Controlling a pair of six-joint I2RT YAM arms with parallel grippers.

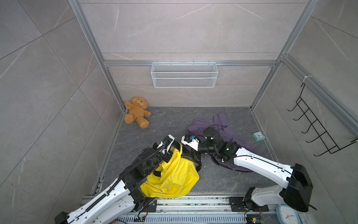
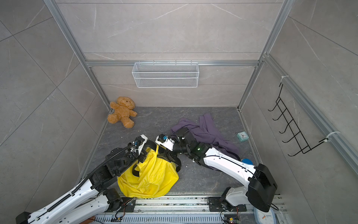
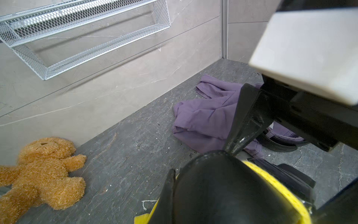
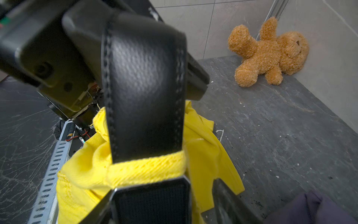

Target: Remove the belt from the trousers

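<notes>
The yellow trousers (image 1: pixel 174 178) (image 2: pixel 151 178) lie crumpled at the front of the floor, with their waist lifted between the two arms. A black belt (image 1: pixel 175 144) (image 4: pixel 143 81) runs through a yellow belt loop (image 4: pixel 147 170). My left gripper (image 1: pixel 173 146) (image 3: pixel 180 174) is shut on the belt (image 3: pixel 222 190), which hides most of its jaws. My right gripper (image 1: pixel 187 153) (image 4: pixel 201 197) sits just below the loop with its jaws apart, and the belt is between them. More belt curls out at the trousers' right side (image 1: pixel 197 164).
A purple garment (image 1: pixel 222 128) lies under and behind the right arm. A teddy bear (image 1: pixel 137 112) sits in the back left corner and a small teal clock (image 1: pixel 258 135) by the right wall. A wire basket (image 1: pixel 184 74) hangs on the back wall, a black hook rack (image 1: pixel 317 124) on the right.
</notes>
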